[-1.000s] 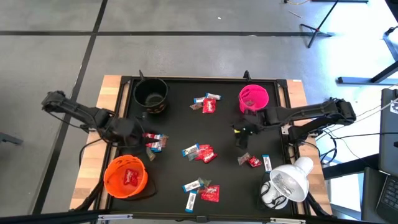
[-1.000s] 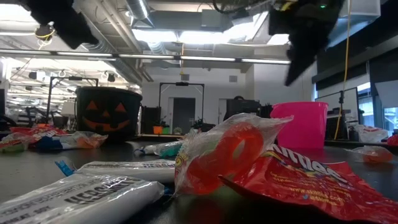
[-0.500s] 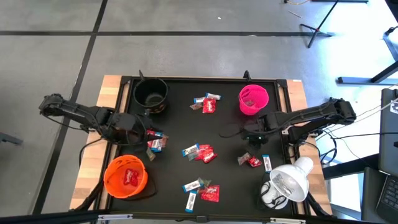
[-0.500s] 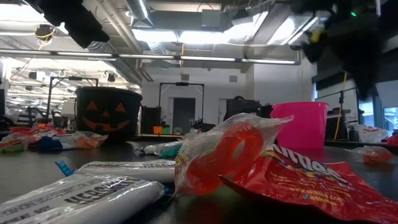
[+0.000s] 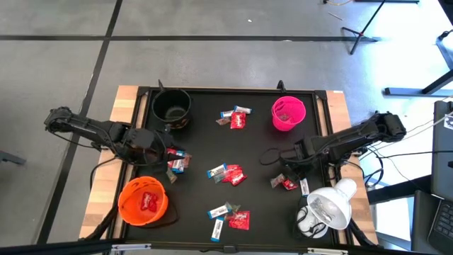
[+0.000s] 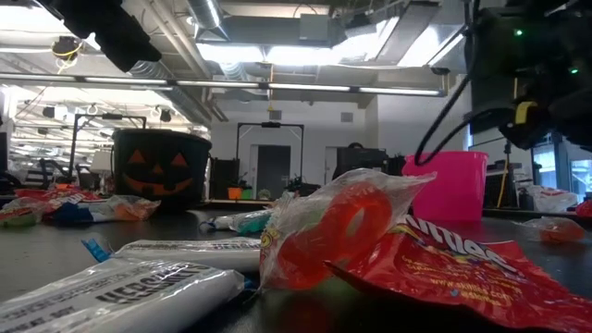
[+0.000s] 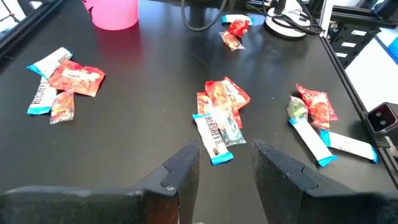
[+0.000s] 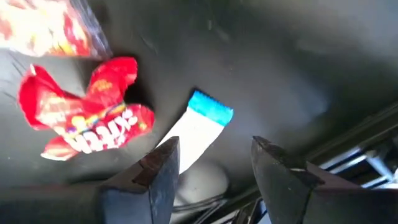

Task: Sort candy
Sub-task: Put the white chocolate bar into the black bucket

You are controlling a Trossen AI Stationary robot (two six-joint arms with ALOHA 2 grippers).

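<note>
Small wrapped candy lies in loose groups on the black table: by the far edge (image 5: 237,117), in the middle (image 5: 227,173), near the front (image 5: 230,216), at the left (image 5: 176,161) and at the right (image 5: 287,183). My left gripper (image 7: 224,155) hovers open at the left, pointing at a red and blue-and-white pile (image 7: 219,118). My right gripper (image 8: 214,152) points steeply down, open, over a blue-and-white sweet (image 8: 198,127) that lies flat next to a red wrapper (image 8: 87,127). Neither gripper has anything between its fingers.
A black pumpkin bowl (image 5: 172,108) stands far left and a pink bowl (image 5: 288,113) far right. An orange bowl (image 5: 144,201) at the near left holds red candy. A white lamp-like object (image 5: 324,209) sits at the near right corner, close to my right arm.
My right gripper has come down and moved toward the table's near right, away from the pink bowl. It has tipped from nearly level to pointing steeply down over the candy at the right. Its fingers have stayed open. The candy has not moved.
</note>
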